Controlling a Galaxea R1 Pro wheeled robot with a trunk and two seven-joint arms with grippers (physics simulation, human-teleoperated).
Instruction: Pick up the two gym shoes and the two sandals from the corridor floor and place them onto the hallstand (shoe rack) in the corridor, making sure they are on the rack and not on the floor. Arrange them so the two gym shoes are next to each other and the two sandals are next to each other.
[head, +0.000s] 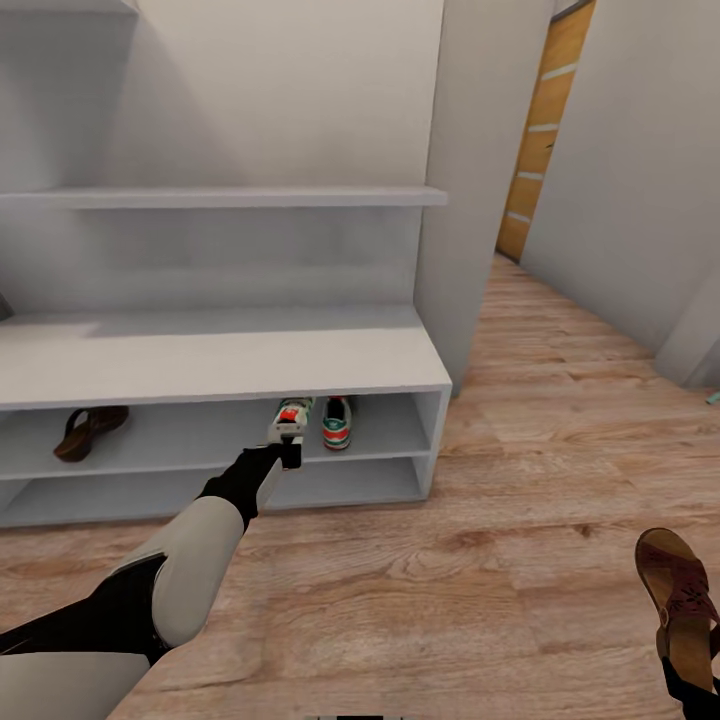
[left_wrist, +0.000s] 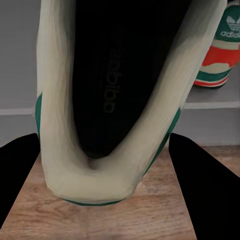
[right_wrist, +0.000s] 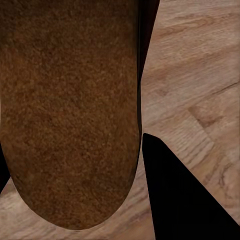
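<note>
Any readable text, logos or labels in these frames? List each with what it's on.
"adidas", under a trefoil logo, on the tongue of the gym shoe on the rack.
Faint dark lettering on the insole of the gym shoe in the left gripper: seems to be the same brand, too dim to read for sure.
The sandal in the right gripper bears no text.

We see a brown sandal sole close up w/ grainy texture, rounded end over wood-grain floor. A dark gripper finger sits just beside its edge; grip itself unclear.
</note>
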